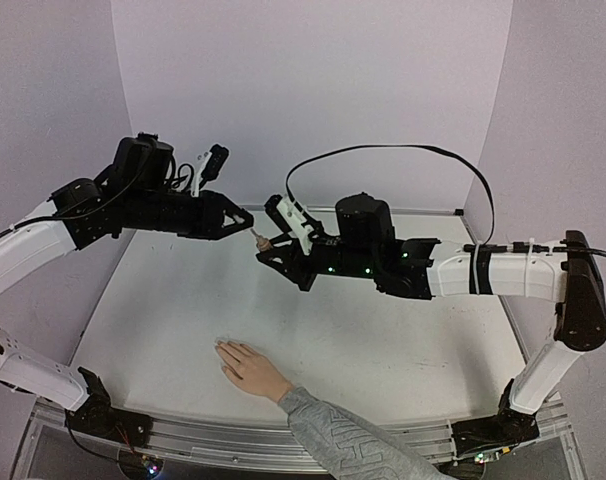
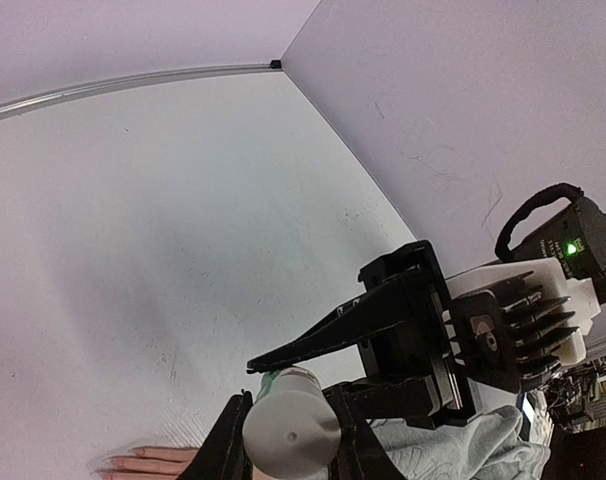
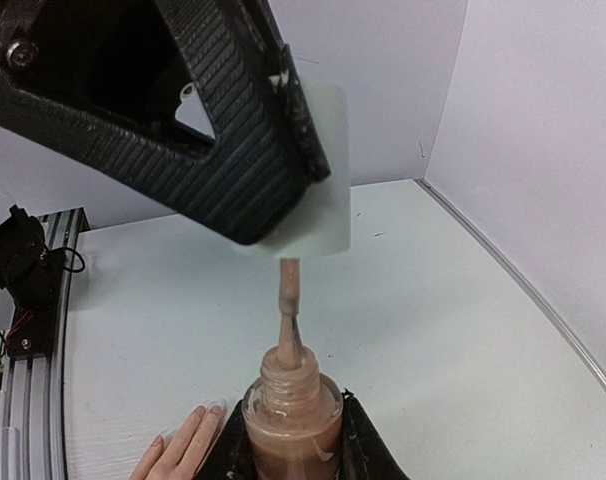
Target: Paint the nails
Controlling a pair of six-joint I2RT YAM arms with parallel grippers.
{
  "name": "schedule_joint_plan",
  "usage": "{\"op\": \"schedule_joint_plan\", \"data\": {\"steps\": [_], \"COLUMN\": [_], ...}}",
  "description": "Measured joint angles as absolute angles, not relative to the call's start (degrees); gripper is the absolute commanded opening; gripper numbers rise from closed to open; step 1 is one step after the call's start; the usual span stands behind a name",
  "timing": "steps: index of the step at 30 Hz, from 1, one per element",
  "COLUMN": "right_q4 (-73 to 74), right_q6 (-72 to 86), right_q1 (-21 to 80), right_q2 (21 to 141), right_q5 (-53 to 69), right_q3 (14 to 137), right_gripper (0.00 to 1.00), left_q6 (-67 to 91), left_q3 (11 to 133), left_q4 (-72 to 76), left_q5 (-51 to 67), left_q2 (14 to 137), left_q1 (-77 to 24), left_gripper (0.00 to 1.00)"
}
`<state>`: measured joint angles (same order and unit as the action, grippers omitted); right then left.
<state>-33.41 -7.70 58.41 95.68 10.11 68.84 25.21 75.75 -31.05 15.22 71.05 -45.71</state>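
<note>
Polish bottle (image 3: pixel 291 405), pinched by the right gripper (image 1: pixel 271 246); at ten o'clock the left gripper (image 1: pixel 241 220) pinches its cap (image 3: pixel 321 170) (nails (image 3: pixel 217 406) at seven).

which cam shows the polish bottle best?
Right wrist: the bottle fills the lower frame, tan polish visible, brush stem at its neck. Top external shows it only as a tiny speck. Left wrist: the white cap hides nearly all of it.

open table (image 1: pixel 403 340) round hand (image 1: pixel 245 366), arms (image 1: pixel 383 262) high above
</note>
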Motion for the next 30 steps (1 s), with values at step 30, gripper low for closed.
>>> {"op": "schedule_joint_plan", "data": {"steps": [30], "right_q4": [-33.5], "right_q6": [-7.3], "right_q1": [47.6], "right_q2": [75.9], "right_q5": [13.9], "right_q3": [57.5], "right_gripper": [0.00], "left_q6": [20.9], "left_q3": [54.7], "left_q4": [-34.5], "left_q5": [24.6], "left_q2": [55.0], "left_q1": [-33.5], "left_gripper": [0.00]}}
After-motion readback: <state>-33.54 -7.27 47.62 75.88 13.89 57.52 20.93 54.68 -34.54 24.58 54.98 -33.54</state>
